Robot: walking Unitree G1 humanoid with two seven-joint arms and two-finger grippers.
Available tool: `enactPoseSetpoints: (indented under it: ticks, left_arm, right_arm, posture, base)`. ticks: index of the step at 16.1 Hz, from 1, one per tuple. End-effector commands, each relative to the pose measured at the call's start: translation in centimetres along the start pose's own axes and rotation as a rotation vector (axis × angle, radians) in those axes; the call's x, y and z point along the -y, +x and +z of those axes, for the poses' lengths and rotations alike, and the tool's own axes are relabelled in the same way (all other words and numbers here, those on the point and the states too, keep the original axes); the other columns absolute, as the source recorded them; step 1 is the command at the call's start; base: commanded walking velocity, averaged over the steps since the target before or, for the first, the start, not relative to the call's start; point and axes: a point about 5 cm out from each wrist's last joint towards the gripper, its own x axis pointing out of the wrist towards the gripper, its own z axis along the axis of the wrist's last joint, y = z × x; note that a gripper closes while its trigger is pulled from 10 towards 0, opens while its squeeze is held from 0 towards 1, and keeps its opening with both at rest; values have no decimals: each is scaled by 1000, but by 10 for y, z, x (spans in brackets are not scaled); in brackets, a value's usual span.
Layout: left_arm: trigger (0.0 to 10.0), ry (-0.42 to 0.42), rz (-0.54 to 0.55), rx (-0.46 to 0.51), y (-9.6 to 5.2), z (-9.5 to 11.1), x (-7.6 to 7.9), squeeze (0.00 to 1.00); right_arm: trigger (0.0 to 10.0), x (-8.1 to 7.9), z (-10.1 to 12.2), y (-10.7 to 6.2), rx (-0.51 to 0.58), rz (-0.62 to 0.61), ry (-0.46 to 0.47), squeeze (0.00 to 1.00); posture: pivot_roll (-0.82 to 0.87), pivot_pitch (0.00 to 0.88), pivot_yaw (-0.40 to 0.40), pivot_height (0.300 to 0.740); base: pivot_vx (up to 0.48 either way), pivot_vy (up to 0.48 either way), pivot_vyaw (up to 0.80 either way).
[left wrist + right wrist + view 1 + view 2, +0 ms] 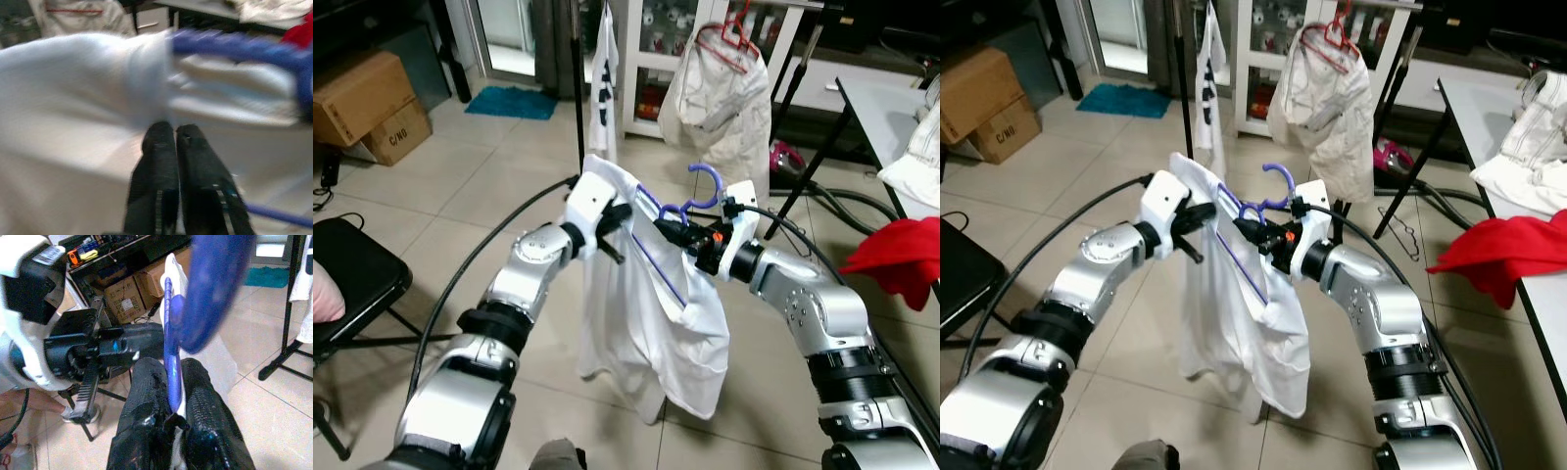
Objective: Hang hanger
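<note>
Closed left tool (175,134) against white garment (63,98)

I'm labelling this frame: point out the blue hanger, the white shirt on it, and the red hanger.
blue hanger (708,174), left eye view, on its hook.
white shirt (641,343), left eye view, on the hanging front cloth.
red hanger (736,41), left eye view, on its upper wire.

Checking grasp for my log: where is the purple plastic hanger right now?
The purple plastic hanger is centre of the left eye view, inside the white shirt, clamped by the right hand, with the left hand beside it.
</note>
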Motion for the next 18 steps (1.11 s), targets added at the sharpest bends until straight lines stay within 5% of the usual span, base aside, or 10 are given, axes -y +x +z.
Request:
enactPoseSetpoints:
  ticks: [1, 8, 12, 13, 16, 18]
  left_arm:
    - [10000, 0, -27, 10, 1, 3, 4, 1000]
    - [10000, 6, -36, -12, 1, 2, 6, 1000]
    - [10000, 47, 79, -47, -2, -2, -1, 1000]
    - [10000, 49, 122, -49, -2, -3, -5, 0]
    - [10000, 71, 191, -70, -2, -3, -12, 0]
    - [10000, 51, 95, -54, -1, -2, -1, 0]
  right_arm:
    - [10000, -3, 7, -2, 28, 21, -11, 0]
    - [10000, -5, 5, -1, 17, 38, -14, 0]
    - [10000, -4, 4, -3, 15, 38, -14, 0]
    - [10000, -5, 4, -3, 14, 42, -13, 0]
    - [10000, -6, 4, -2, 16, 50, -13, 0]
    - [10000, -4, 3, -2, 8, 38, -14, 0]
  posture:
    - [72, 0, -19, 740]
    - [74, 0, -19, 740]
    - [74, 0, -19, 740]
    - [75, 0, -20, 740]
    - [74, 0, -19, 740]
    - [74, 0, -18, 740]
  base:
    - [0, 0, 0]
    - [0, 0, 0]
    - [0, 0, 0]
    - [0, 0, 0]
    - [0, 0, 0]
    - [0, 0, 0]
